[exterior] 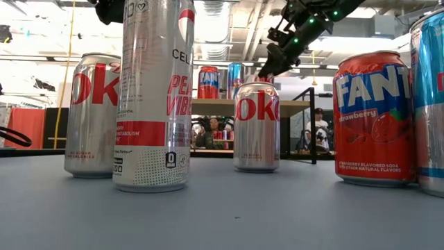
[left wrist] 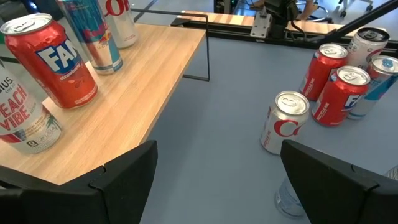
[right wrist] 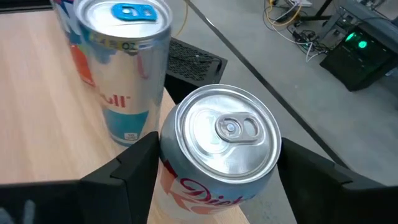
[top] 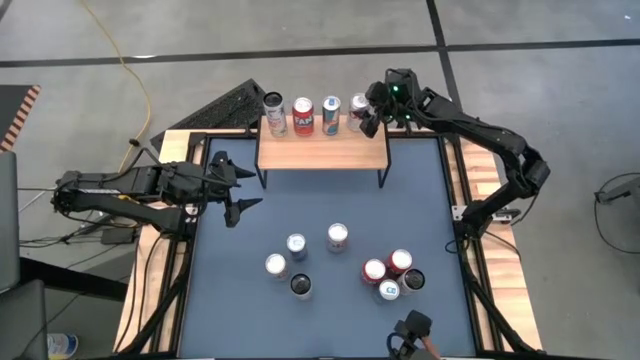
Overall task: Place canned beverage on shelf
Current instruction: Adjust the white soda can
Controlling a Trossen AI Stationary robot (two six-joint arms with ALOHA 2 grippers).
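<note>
The shelf (top: 322,152) stands at the table's far edge, a light-wood top on black legs. Along its far side stand a Celsius can (top: 275,112), a red Fanta can (top: 303,115) and a Red Bull can (top: 331,113). A silver Diet Coke can (right wrist: 227,134) is at the shelf's right far corner, and my right gripper (top: 368,112) is shut on it. My left gripper (top: 240,185) waits open above the table's left side, short of the shelf's left end, with nothing between its fingers (left wrist: 124,171). My right gripper pinches the Diet Coke can's upper wall (right wrist: 166,163) between its two fingers, one on each side just below the rim. It comes from the table's right far side, slanting down. The can is top up over the shelf's right end; its base is at the shelf top.
Several loose cans stand on the blue table top: four near the middle (top: 337,237) and a cluster toward the right (top: 393,275). A dark device (top: 410,330) sits at the near edge. The table has a wooden rim (top: 505,290).
</note>
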